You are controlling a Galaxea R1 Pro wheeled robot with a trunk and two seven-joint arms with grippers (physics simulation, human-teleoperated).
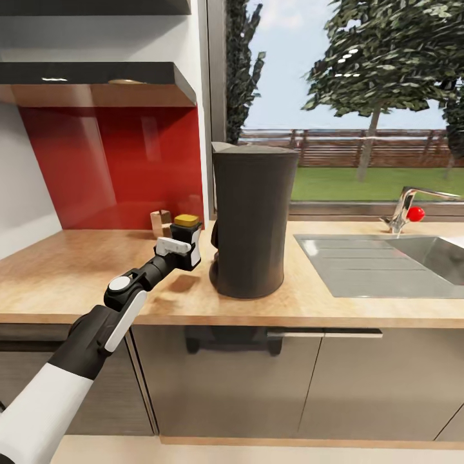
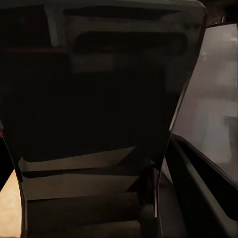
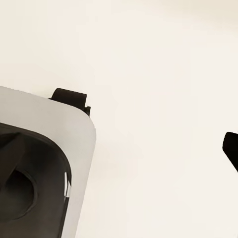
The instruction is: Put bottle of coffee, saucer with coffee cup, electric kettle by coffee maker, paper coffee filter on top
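One coffee maker [image 1: 252,222] on the wooden countertop [image 1: 77,270], tall, dark, slightly tapered, with a flat lid, standing upright near the counter's front edge, left of the steel sink [image 1: 380,264]. One bottle of coffee [image 1: 186,237], dark-bodied with a yellow cap, just beside the coffee maker's left flank, held up at the tip of the left arm. One left gripper [image 1: 182,248], white and black, against the bottle; fingers mostly hidden behind the wrist, so probably clamped on the bottle, though impossible to confirm. One small brown object [image 1: 160,223] behind the bottle by the red backsplash [image 1: 116,167], too small to identify. One tap [image 1: 406,206] with a red knob at the sink's far side. Two dark shelves [image 1: 96,74] above, upper one cut off by the frame edge.

Left wrist view nearly black: a dark, glossy wall of the coffee bottle [image 2: 99,124] very close, a sliver of countertop at one corner, nothing of the fingers legible.

Right wrist view: pale blank surface, a grey and black part of the robot's body [image 3: 39,173], one dark finger tip [image 3: 231,146] cut off at the frame edge; right gripper's opening not readable.
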